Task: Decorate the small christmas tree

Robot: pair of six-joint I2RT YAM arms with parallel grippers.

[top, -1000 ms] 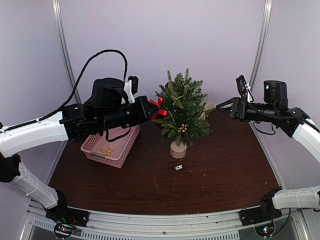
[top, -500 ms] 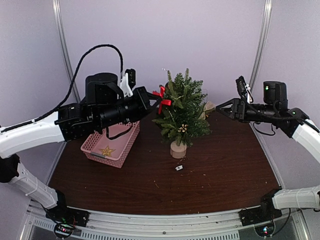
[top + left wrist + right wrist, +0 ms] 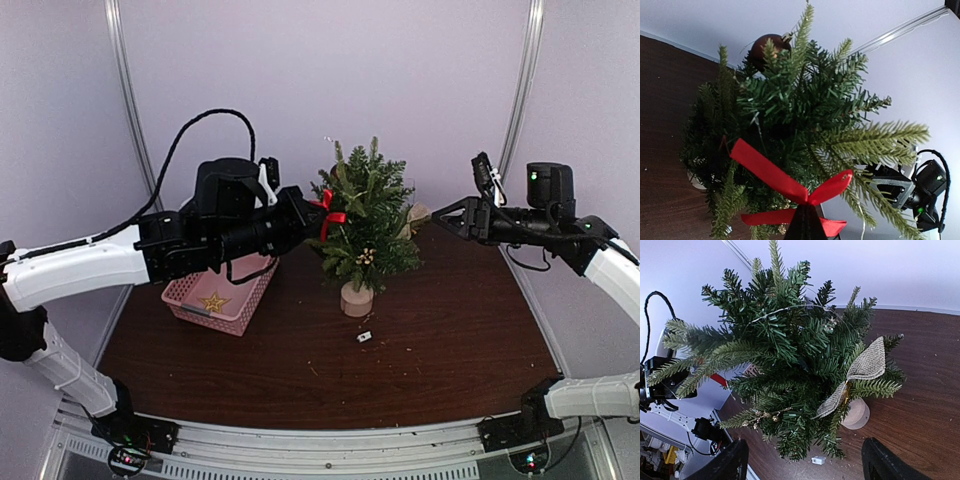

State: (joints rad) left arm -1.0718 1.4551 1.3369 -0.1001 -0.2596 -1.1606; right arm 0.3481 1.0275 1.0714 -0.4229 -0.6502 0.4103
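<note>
The small christmas tree (image 3: 362,225) stands mid-table on a pale wooden stump (image 3: 356,299). It fills the left wrist view (image 3: 790,115) and the right wrist view (image 3: 790,355). My left gripper (image 3: 303,220) is shut on a red ribbon bow (image 3: 327,213), held against the tree's upper left branches; the bow shows in the left wrist view (image 3: 790,187). My right gripper (image 3: 445,215) is open and empty, just right of the tree. A burlap bow (image 3: 862,372), a gold berry sprig (image 3: 762,416) and a brown bauble (image 3: 767,47) hang on the tree.
A pink basket (image 3: 222,290) with a gold star (image 3: 212,301) in it sits left of the tree, under my left arm. A small white piece (image 3: 364,337) lies on the dark wooden table (image 3: 440,340) in front of the stump.
My left gripper, carrying the red bow, rose and then moved right and slightly down, bringing the bow into the tree's upper left branches. The right arm has not moved.
</note>
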